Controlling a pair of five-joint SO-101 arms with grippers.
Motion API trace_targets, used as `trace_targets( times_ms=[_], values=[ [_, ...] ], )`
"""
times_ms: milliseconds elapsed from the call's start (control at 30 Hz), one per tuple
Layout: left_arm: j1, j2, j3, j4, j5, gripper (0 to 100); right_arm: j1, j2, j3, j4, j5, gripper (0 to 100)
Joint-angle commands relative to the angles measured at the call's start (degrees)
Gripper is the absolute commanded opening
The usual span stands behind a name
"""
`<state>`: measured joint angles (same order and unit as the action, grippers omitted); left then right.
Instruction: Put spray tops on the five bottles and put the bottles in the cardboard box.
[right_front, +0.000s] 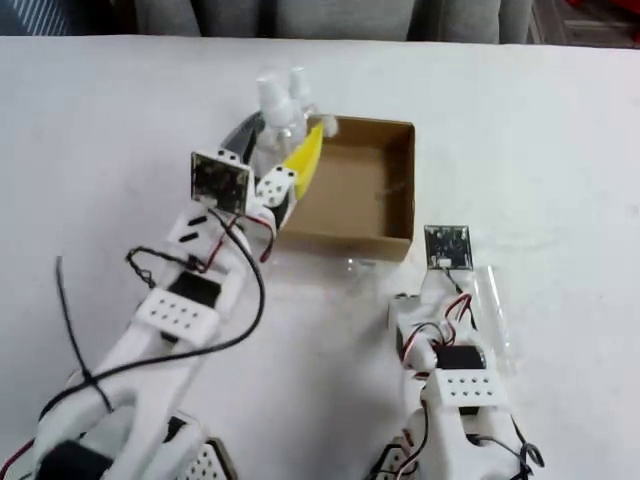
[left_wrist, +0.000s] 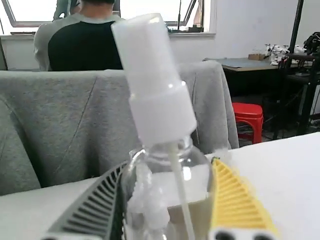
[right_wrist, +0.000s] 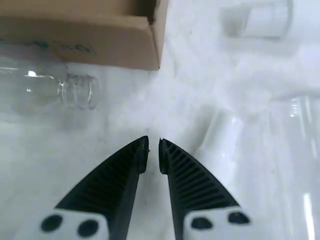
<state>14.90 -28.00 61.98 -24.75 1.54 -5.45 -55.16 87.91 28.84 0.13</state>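
Note:
My left gripper (right_front: 281, 135), with one grey and one yellow finger, is shut on a clear bottle (left_wrist: 167, 195) that carries a white spray top (left_wrist: 155, 85). It holds the bottle upright at the left wall of the open cardboard box (right_front: 400, 180). My right gripper (right_wrist: 153, 149) is shut with nothing in it, low over the table in front of the box corner (right_wrist: 100, 30). An uncapped clear bottle (right_wrist: 50, 87) lies on its side along the box's front wall. Another clear bottle (right_front: 495, 310) lies beside the right arm.
A further clear piece (right_wrist: 257, 17) lies on the table past the box corner. A grey-covered seat back (left_wrist: 75, 120) stands behind the table's far edge. Loose black cables (right_front: 90, 360) hang off the left arm.

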Motion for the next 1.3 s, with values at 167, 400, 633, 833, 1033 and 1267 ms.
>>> trace_targets(
  times_ms=[167,400,633,833,1033,1267],
  values=[
    [-0.48,13.32,-0.62,-10.37,0.79,2,0.75,-0.92,-0.53,-1.01,3.16,1.6],
    [-0.75,21.85,-0.53,-17.76,0.79,2,0.66,-0.92,-0.53,-1.01,3.43,1.6],
    [-0.92,24.40,1.85,-20.31,0.79,2,0.66,-0.92,-0.53,-1.10,3.52,1.6],
    [-1.01,24.66,6.24,-27.52,0.79,2,0.66,-0.92,-0.53,-1.10,3.52,1.6],
    [-0.84,24.75,6.07,-27.60,0.79,2,0.66,-0.92,-0.53,-1.01,3.52,1.6],
    [-0.92,24.84,4.31,-27.43,0.88,2,0.66,-0.92,-0.53,-0.92,3.52,1.6]
  ],
)
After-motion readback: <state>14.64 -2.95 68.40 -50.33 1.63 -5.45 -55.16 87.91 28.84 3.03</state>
